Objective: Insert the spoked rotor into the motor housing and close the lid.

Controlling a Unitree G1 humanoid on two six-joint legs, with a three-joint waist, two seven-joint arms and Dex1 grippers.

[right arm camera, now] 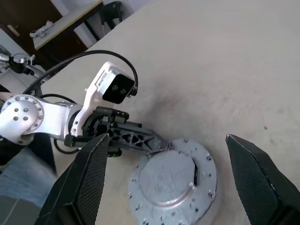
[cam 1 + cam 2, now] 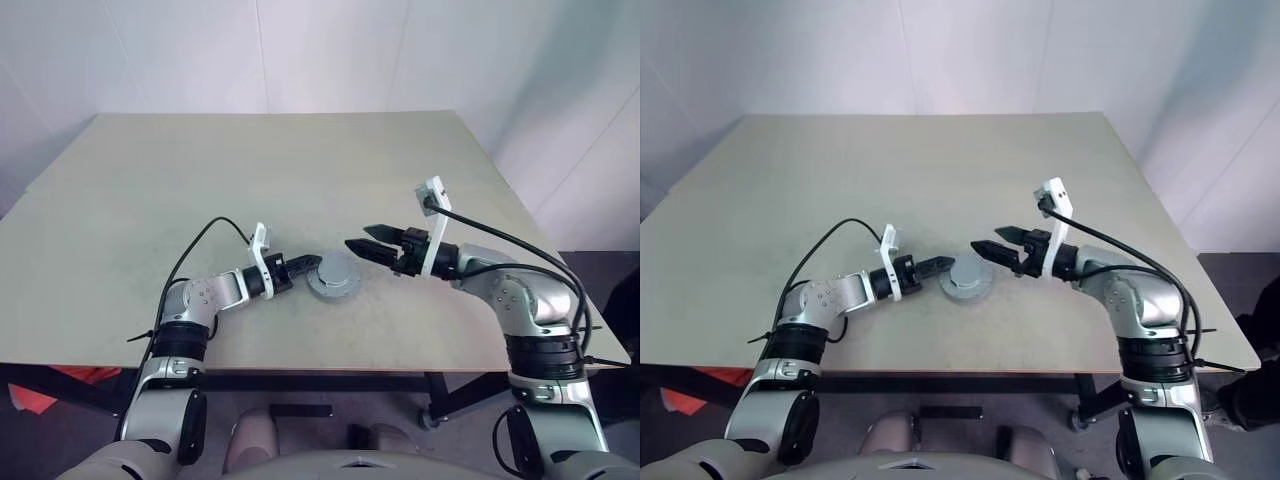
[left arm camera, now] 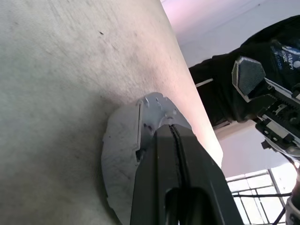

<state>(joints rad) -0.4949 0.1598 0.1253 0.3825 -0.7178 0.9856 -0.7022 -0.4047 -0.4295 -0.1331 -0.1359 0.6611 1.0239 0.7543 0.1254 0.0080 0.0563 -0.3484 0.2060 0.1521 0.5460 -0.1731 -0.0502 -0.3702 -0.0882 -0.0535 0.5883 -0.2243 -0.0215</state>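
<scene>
A round silver lid [image 2: 333,275] lies flat on the tan table [image 2: 280,170], near the front edge and about midway between the two arms. In the right wrist view it looks like a pale metal disc with a raised middle, a thin slot on one side and tiny holes around its rim. It seems to sit on top of a round part of the same width, but what is under it cannot be seen.

The left end effector [image 2: 308,263] lies low and almost level over the table. Its two black fingers are pressed tight together, with just a thin line between them. The tips touch the lid's edge on the robot's left side. They do not hold anything.

The right end effector [image 2: 368,240] is up in the air, just to the right of the lid and not touching it. Its two black fingers are spread wide apart, and there is nothing between them. In its own wrist view, the lid and the left end effector show between the two fingers.
</scene>
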